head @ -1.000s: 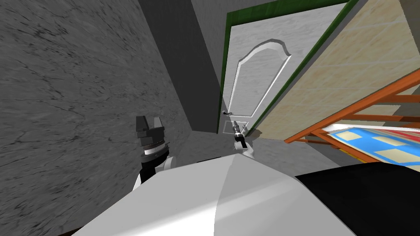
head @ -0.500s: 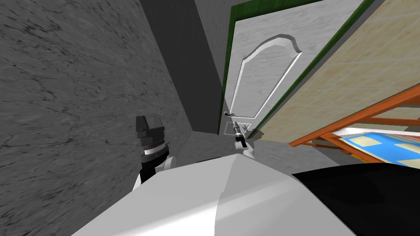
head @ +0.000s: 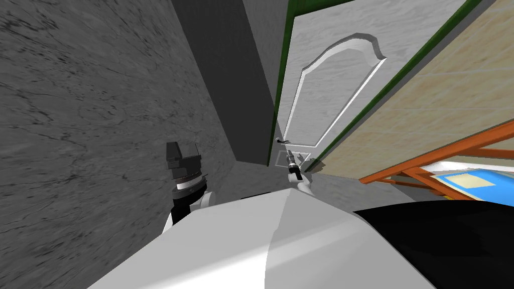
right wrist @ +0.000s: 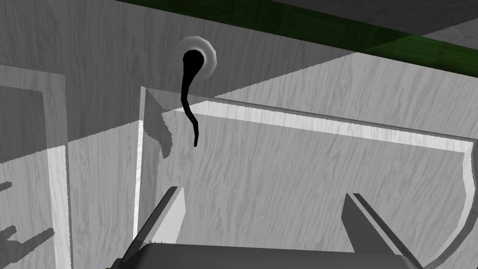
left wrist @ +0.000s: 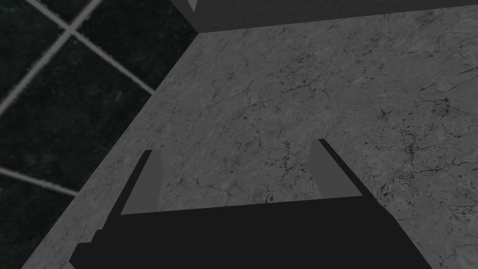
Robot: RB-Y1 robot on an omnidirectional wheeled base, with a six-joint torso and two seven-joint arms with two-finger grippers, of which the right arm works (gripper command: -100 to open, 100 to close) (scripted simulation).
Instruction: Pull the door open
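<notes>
Grey corridor, white door; your right gripper, fingers wide, nearer, short of black lever handle; left gripper spread too.

A grey veined wall, a beige tiled wall, an orange frame.

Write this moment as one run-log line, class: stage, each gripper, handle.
stage: pre-grasp | right gripper: open, facing white door | black handle: ungripped, beyond fingertips | left gripper: open, raised at left
</notes>
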